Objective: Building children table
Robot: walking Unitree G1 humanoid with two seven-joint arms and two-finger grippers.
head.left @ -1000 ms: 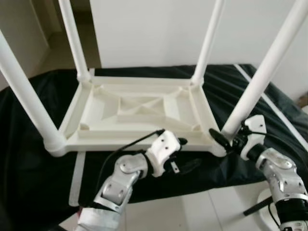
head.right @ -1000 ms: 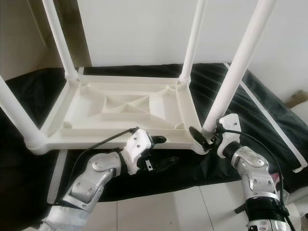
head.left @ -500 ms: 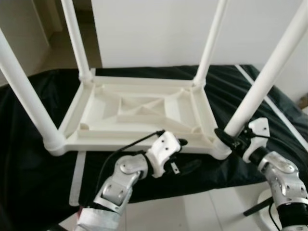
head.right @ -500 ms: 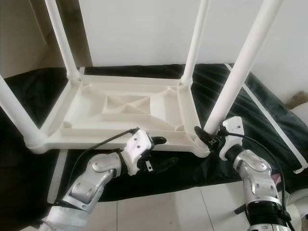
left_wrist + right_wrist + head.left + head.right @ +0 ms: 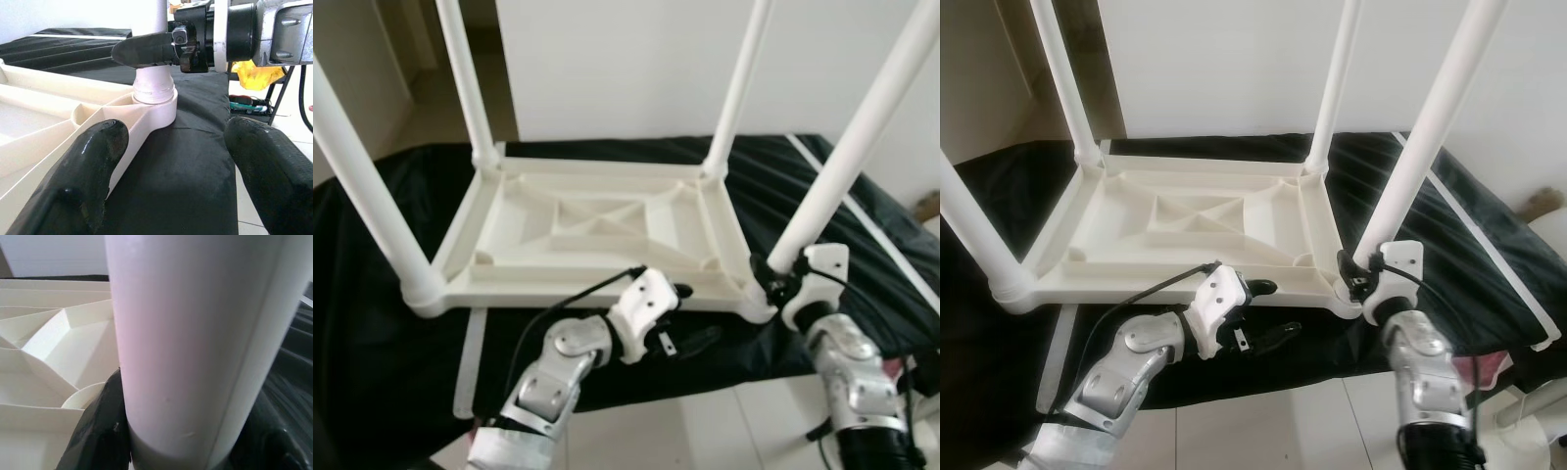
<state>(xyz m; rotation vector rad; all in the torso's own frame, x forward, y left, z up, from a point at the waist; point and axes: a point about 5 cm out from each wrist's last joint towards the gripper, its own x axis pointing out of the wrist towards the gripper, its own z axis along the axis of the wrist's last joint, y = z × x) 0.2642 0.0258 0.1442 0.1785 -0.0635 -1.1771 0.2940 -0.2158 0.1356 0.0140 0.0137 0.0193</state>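
Note:
The white plastic children's table (image 5: 578, 290) lies upside down on a black cloth, its legs pointing up. My right gripper (image 5: 771, 280) is at the base of the near right leg (image 5: 862, 137), shut around it just above the corner socket (image 5: 154, 100). In the right wrist view the leg (image 5: 195, 333) stands between the black fingers (image 5: 100, 431). My left gripper (image 5: 700, 311) hovers open just in front of the table's near rim, nothing between its fingers (image 5: 93, 171), pointing toward that same corner.
The black cloth (image 5: 372, 323) covers a low surface that ends at white floor tiles (image 5: 705, 431) near me. A white strip (image 5: 470, 362) lies on the cloth at the front left. A yellow object (image 5: 254, 73) and a dark stand sit beyond the right corner.
My right gripper has turned around the near right leg, at whose base it already was, and its fingers now hug the leg. The left arm has stayed put.

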